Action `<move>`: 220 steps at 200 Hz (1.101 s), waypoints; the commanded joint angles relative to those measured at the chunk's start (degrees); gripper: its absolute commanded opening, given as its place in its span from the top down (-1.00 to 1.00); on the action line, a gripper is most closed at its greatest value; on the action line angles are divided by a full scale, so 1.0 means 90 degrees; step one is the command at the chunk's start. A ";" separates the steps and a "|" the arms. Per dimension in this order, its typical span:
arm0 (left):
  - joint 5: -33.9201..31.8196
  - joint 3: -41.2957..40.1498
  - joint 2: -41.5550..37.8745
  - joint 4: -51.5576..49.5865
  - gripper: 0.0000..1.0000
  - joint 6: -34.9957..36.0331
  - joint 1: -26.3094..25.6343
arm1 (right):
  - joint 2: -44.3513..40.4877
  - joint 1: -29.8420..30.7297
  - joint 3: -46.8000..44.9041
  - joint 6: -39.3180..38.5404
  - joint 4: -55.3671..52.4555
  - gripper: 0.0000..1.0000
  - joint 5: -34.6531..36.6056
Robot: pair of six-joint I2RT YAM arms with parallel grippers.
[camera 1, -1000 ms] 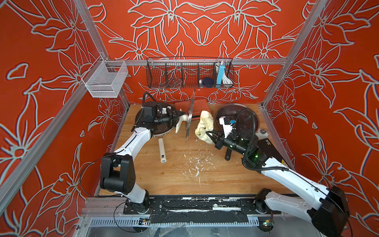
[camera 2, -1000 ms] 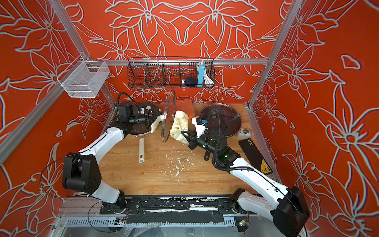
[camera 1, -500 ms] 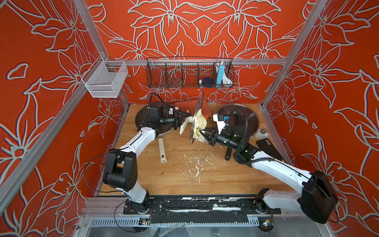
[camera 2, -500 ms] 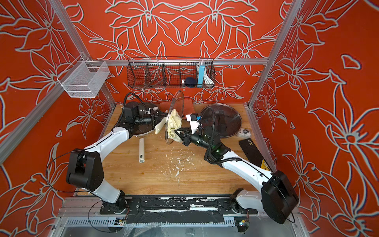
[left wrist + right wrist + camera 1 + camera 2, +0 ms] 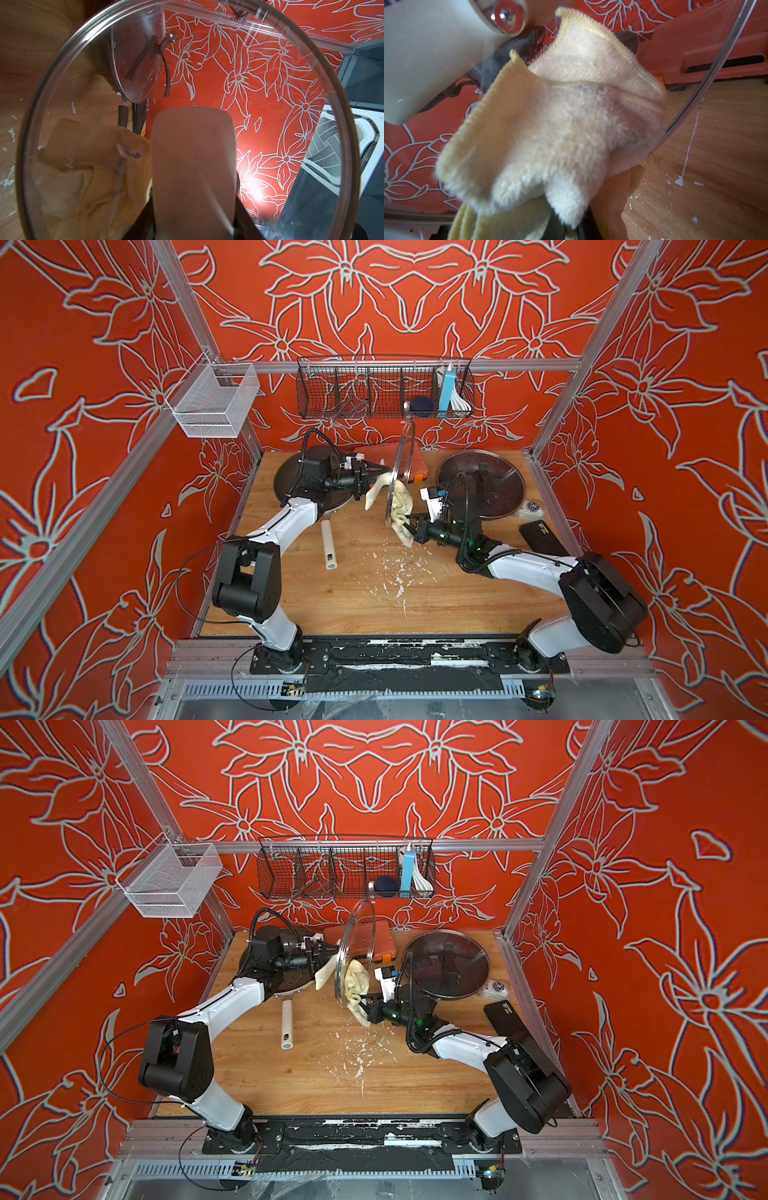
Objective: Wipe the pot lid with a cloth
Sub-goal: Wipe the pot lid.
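Both grippers are busy: left gripper clamps the cream handle of the glass pot lid, held on edge; right gripper is clenched on the stained cloth, apparently pressed against the lid's underside just ahead of it. Below: white-flecked wooden desk, red floral walls.

No writing can be read anywhere. In both top views a black slab lies on the bench near its right edge. It carries a small white mark, too small to make out. In the left wrist view, seen through the glass lid, a small yellow sticker sits on a dark flat thing. Its print is too small and blurred to read.
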 commanded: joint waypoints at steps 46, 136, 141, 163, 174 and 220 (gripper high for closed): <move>0.0427 0.0170 -0.0221 0.1171 1.00 0.0724 -0.0013 | -0.1161 0.0183 0.0719 -0.0093 0.0095 1.00 -0.0781; 0.0501 0.0079 -0.0172 0.1584 1.00 0.0550 -0.0090 | -0.1052 0.0168 0.1021 -0.0807 -0.0849 1.00 0.0126; 0.0491 0.0079 -0.0175 0.1589 1.00 0.0548 -0.0092 | -0.0985 0.0172 0.0908 -0.0792 -0.0793 1.00 0.0185; 0.0486 0.0070 -0.0220 0.1733 1.00 0.0440 -0.0094 | -0.0666 0.0173 0.0500 -0.0698 -0.0614 1.00 0.0382; 0.0495 0.0060 -0.0228 0.1838 1.00 0.0366 -0.0095 | -0.0499 0.0163 0.0384 -0.0672 -0.0525 1.00 0.0449; 0.0495 0.0051 -0.0267 0.1726 1.00 0.0532 -0.0100 | -0.0421 0.0134 0.0721 -0.0503 -0.0478 1.00 -0.0019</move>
